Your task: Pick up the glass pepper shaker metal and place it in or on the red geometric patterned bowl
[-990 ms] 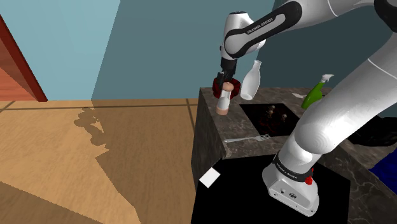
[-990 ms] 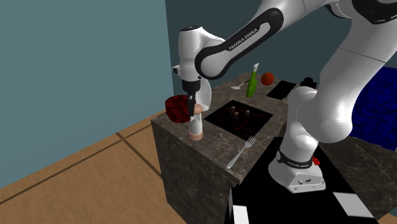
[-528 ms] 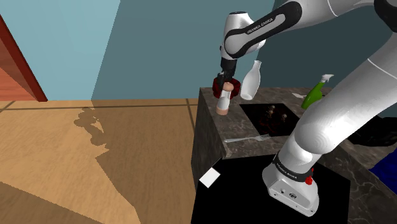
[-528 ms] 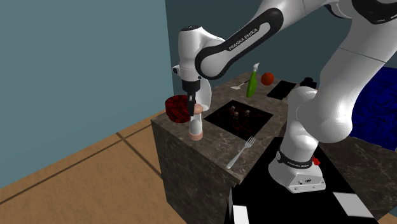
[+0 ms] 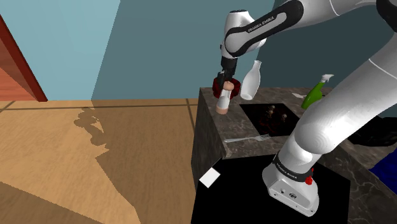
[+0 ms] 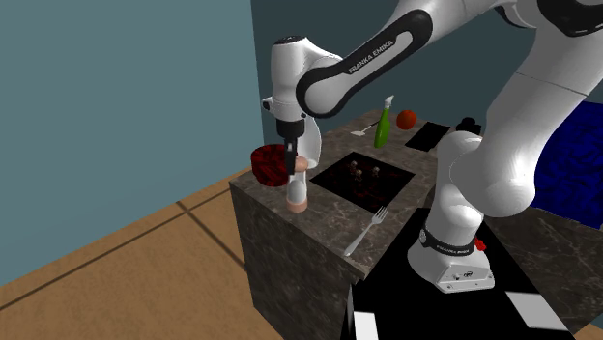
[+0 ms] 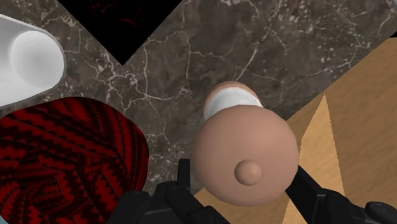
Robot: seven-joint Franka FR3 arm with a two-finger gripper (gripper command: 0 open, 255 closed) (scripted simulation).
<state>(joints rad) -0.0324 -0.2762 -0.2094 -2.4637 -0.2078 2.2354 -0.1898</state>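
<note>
**Shaker stands upright in the gripper's clasp, next to the red bowl**

The black gripper [image 6: 290, 160] comes straight down onto the pepper shaker [image 6: 299, 189] and is closed on its top. In the wrist view the two fingers [image 7: 184, 184] press against opposite sides of the rounded, pinkish-tan cap.

The shaker's long axis is vertical. The domed cap with its small knob points up into the hand, the white body hangs below it, and the tan base faces the dark marbled countertop [image 6: 324, 222]. The views do not settle whether the base touches the stone or sits just off it.

The shaker is near the counter's outer corner, with the wooden floor showing past the edge. Just beside it is the dark red bowl [image 6: 269, 164] with a black zigzag pattern, standing upright with its opening up; the two are close but apart.

A white bottle [image 5: 252, 81] stands right beside the bowl. Toward the stand, a black recess [image 6: 372, 193] is set into the counter and a fork [image 6: 367, 230] lies flat near it. A green spray bottle [image 6: 385, 126] stands well apart at the far end.
</note>
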